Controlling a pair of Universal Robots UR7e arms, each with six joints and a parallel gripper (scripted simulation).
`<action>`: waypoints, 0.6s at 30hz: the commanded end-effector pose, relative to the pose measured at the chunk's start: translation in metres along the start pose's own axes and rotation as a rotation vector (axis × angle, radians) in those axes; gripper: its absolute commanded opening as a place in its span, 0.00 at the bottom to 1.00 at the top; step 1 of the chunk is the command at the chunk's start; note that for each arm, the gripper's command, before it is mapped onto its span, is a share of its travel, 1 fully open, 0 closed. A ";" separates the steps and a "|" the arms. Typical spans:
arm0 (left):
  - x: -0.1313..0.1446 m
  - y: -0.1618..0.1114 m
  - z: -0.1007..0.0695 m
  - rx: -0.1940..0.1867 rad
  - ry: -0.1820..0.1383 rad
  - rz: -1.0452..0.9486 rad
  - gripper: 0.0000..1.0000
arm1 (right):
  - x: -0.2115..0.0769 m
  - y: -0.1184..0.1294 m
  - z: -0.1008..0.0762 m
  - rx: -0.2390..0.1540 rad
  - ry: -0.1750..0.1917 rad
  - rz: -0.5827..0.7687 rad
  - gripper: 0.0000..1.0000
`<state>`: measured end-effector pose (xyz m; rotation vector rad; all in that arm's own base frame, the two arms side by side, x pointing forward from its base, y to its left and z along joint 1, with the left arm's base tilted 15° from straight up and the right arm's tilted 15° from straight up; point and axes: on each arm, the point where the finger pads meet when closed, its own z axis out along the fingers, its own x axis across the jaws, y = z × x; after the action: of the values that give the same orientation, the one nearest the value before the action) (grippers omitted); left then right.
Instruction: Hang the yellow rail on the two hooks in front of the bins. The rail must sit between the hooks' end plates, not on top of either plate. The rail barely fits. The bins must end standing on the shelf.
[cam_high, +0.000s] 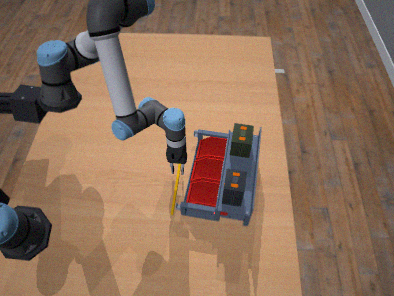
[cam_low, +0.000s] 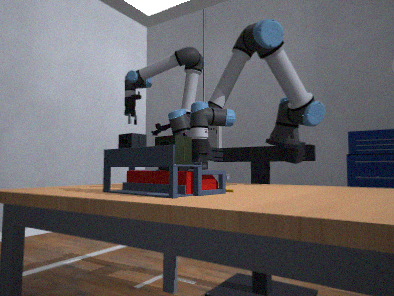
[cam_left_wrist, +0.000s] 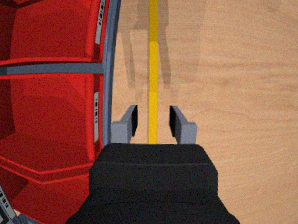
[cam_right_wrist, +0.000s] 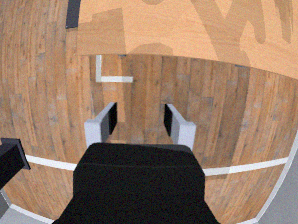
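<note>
The yellow rail (cam_high: 175, 195) (cam_low: 229, 191) (cam_left_wrist: 153, 65) lies on the table along the front of the shelf rack (cam_high: 200, 215) (cam_low: 140, 157). My left gripper (cam_high: 177, 172) (cam_left_wrist: 153, 115) is open above one part of the rail. In the left wrist view the rail runs between its fingers, and neither finger touches it. Red bins (cam_high: 206, 170) (cam_low: 190, 181) (cam_left_wrist: 50, 110) stand in a row in the rack's front. The hooks are too small to make out clearly. My right gripper (cam_low: 132, 121) (cam_right_wrist: 140, 113) is open and empty, high up and away from the rail.
A dark green box (cam_high: 242, 145) and a dark grey box (cam_high: 233, 192) stand on the rack behind the red bins. The rack's front bar (cam_left_wrist: 107, 100) is close beside my left fingers. The right wrist view shows the table edge (cam_right_wrist: 165, 50) and floor.
</note>
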<state>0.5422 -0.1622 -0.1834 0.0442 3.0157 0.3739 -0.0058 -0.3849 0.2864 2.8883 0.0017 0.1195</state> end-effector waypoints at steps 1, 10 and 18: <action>-0.001 0.000 0.002 0.001 -0.001 0.000 0.74 | 0.000 0.000 0.000 -0.002 0.000 0.000 1.00; -0.001 0.000 0.004 0.001 -0.001 0.000 0.74 | 0.000 0.000 0.000 -0.002 0.000 0.000 1.00; -0.001 0.000 0.004 0.001 -0.001 0.000 0.74 | 0.000 0.000 0.000 -0.002 0.000 0.000 1.00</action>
<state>0.5428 -0.1610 -0.1882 0.0442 3.0157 0.3739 -0.0058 -0.3849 0.2864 2.8883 0.0017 0.1195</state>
